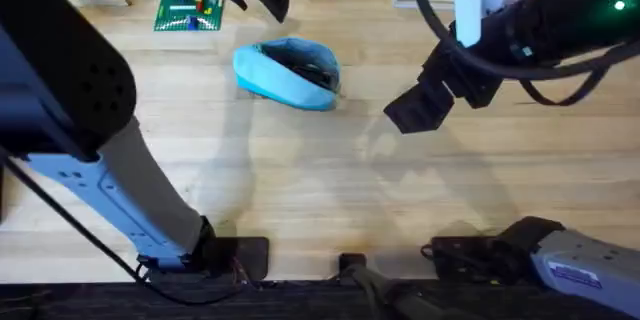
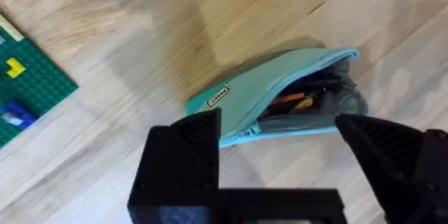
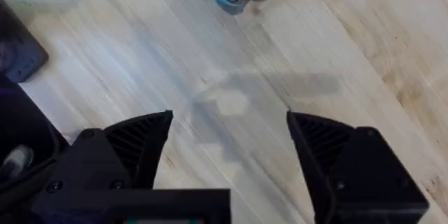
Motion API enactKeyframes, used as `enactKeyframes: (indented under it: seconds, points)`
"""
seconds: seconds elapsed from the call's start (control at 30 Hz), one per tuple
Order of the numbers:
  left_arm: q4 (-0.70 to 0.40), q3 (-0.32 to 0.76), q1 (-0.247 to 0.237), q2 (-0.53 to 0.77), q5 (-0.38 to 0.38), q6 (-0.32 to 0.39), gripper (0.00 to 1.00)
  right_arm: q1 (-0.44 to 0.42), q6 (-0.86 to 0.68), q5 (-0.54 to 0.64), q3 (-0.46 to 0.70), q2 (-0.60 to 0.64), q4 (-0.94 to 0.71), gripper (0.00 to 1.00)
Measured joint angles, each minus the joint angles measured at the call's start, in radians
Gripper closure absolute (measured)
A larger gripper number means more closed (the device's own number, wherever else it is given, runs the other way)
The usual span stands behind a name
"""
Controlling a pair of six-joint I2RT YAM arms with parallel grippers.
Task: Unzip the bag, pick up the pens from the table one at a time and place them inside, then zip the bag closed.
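The bag (image 1: 288,74) is lying unzipped on the bench (image 1: 300,190), pens (image 2: 308,99) already showing inside its dark mouth. Left gripper (image 2: 280,129) is hovering just above the bag, jaws released w/ nothing between; right gripper (image 1: 428,102) is hanging well to the side of the bag, jaws released & empty. Zipping looks next: one gripper should be pinning the bag's end, the other pinching the pull & drawing straight along the zip

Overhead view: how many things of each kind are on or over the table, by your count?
Blue bag: 1
Green building board: 1
Robot arms: 2, the left arm and the right arm
Total of these: 4, with letter blocks and other things at the far edge besides
The dark items inside the open bag are too jumbled to count.
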Motion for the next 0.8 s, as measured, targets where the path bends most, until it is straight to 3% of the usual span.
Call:
enactKeyframes:
  seconds: [0.53, 0.8]
  points:
    - [-0.023, -0.029, 0.015, -0.305, -0.051, 0.004, 0.002, 0.000, 0.000, 0.000, 0.000, 0.000, 0.000, 0.004]
    - [0.000, -0.251, 0.140, -0.485, -0.049, 0.038, 0.004, 0.000, 0.000, 0.000, 0.000, 0.000, 0.000, 0.003]
